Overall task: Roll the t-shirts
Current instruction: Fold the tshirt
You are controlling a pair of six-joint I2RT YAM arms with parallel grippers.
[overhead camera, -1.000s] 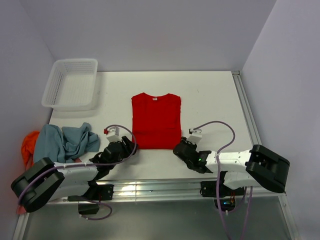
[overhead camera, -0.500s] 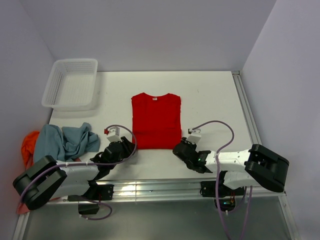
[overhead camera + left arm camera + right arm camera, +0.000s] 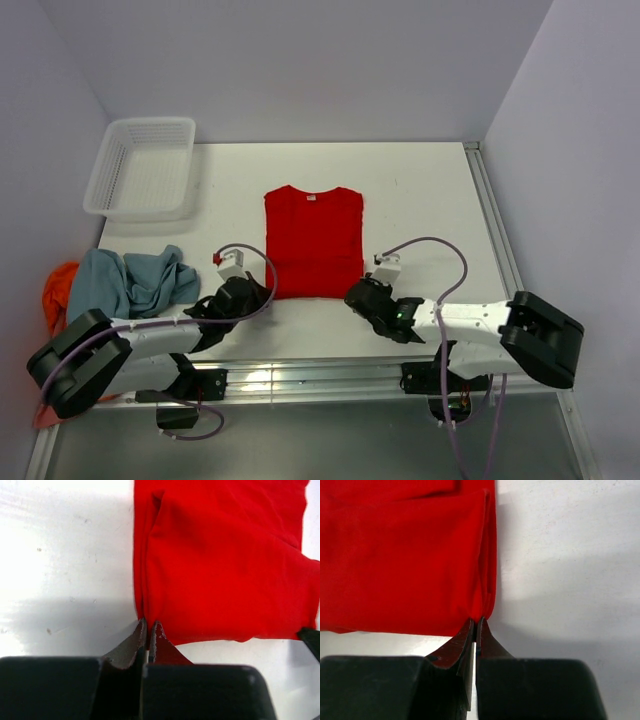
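overhead, the red t-shirt (image 3: pixel 313 243) lay folded flat, right of the basket (image 3: pixel 140 211) and nearer me, not yet rolled. the grey-blue t-shirt (image 3: pixel 135 280) and orange t-shirt (image 3: pixel 58 290) sat heaped just nearer than the basket. its white neck label (image 3: pixel 309 197) was unreadable. left wrist: my left pincer (image 3: pixel 148 627) looked clamped on its hem corner. right wrist: my right pincer (image 3: pixel 475 622) pinched the other corner.

L pincer (image 3: pixel 148 630) nipped tight on red tee (image 3: pixel 220 565) near-left corner, white table (image 3: pixel 65 555) alongside
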